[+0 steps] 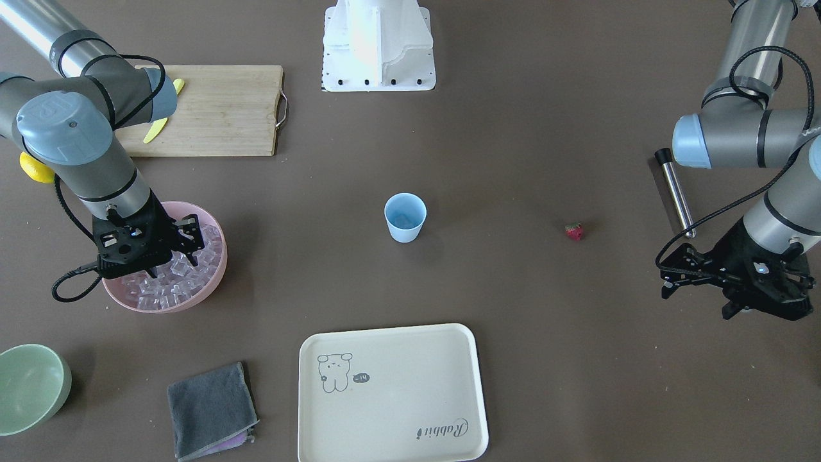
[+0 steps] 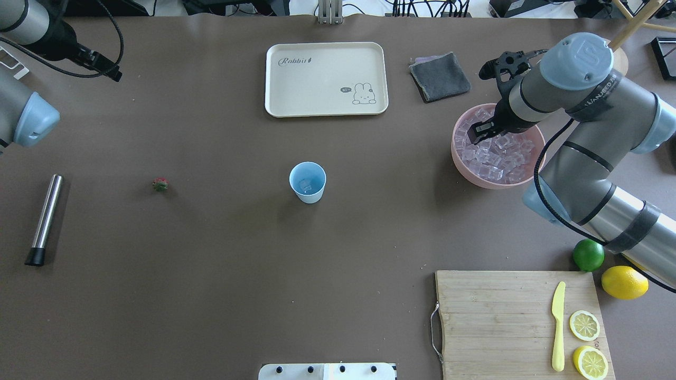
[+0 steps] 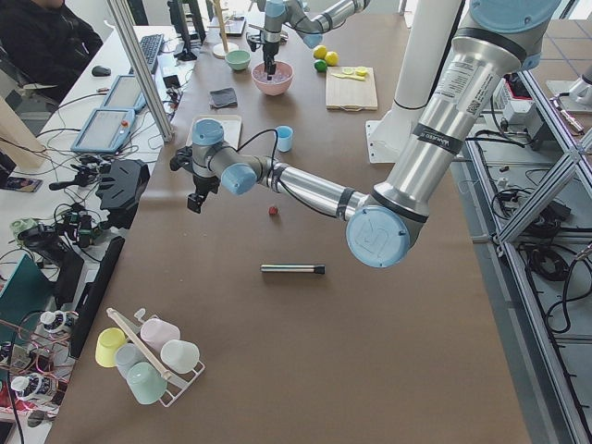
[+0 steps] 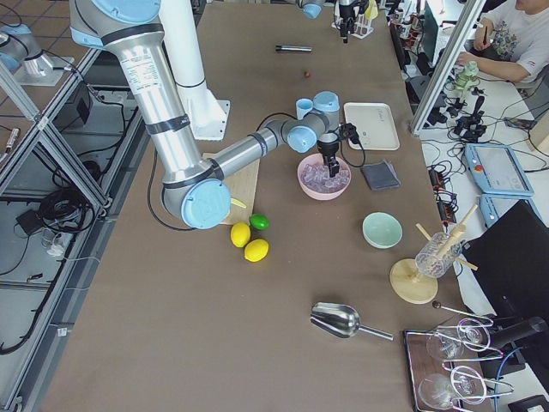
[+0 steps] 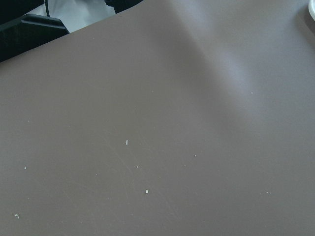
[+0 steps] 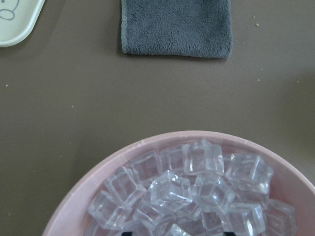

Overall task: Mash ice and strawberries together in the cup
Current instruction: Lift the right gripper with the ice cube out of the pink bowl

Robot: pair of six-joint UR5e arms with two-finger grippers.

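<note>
The pale blue cup (image 2: 307, 182) (image 1: 405, 218) stands upright mid-table, with what looks like one clear cube in its bottom. A small red strawberry (image 2: 160, 184) (image 1: 574, 231) lies alone on the mat toward my left side. The ice (image 2: 494, 158) (image 6: 170, 191) fills a pink bowl (image 2: 475, 179) (image 6: 187, 134). My right gripper (image 2: 483, 132) (image 1: 173, 256) reaches down into that bowl, open, its tips spread just above the cubes. My left gripper (image 1: 667, 277) hovers open and holds nothing, above bare mat well away from the strawberry.
A steel muddler (image 2: 45, 216) lies at the far left. Beyond the cup lie a cream tray (image 2: 326, 79) and a grey cloth (image 2: 439, 76). A cutting board (image 2: 501, 316) with a yellow knife and lemon slices, a lime (image 2: 588, 255) and a lemon (image 2: 624, 282) sit near right. A green bowl (image 1: 32, 385) stands nearby.
</note>
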